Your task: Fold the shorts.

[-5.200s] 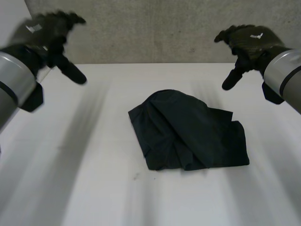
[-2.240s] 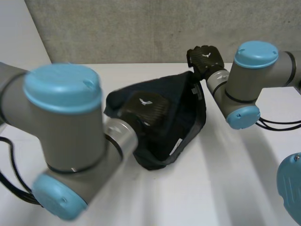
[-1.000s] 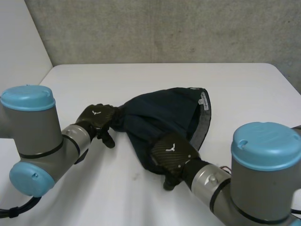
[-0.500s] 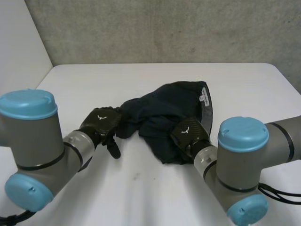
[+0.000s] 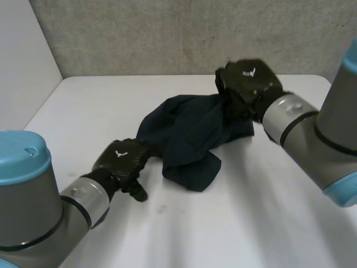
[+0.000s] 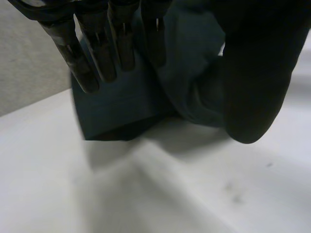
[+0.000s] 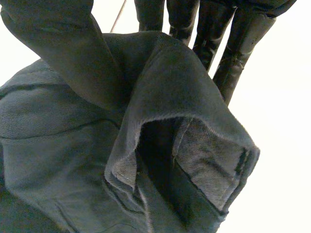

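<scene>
On the white table the shorts sit bunched in the middle, left hand pinching a near corner, right hand pinching the far edge up high, so I'd guess it's unbunching them, and next they need pulling flat.

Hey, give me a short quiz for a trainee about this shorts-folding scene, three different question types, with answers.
1. True or false: the dark navy fabric shorts lie neatly folded on the white table.
2. Which grips the shorts' far edge: A, left robot hand; B, right robot hand?
3. Fill in: the left robot hand sits at the shorts' near ____ end.
Key: 1 false, they are bunched; 2 B; 3 left.
</scene>
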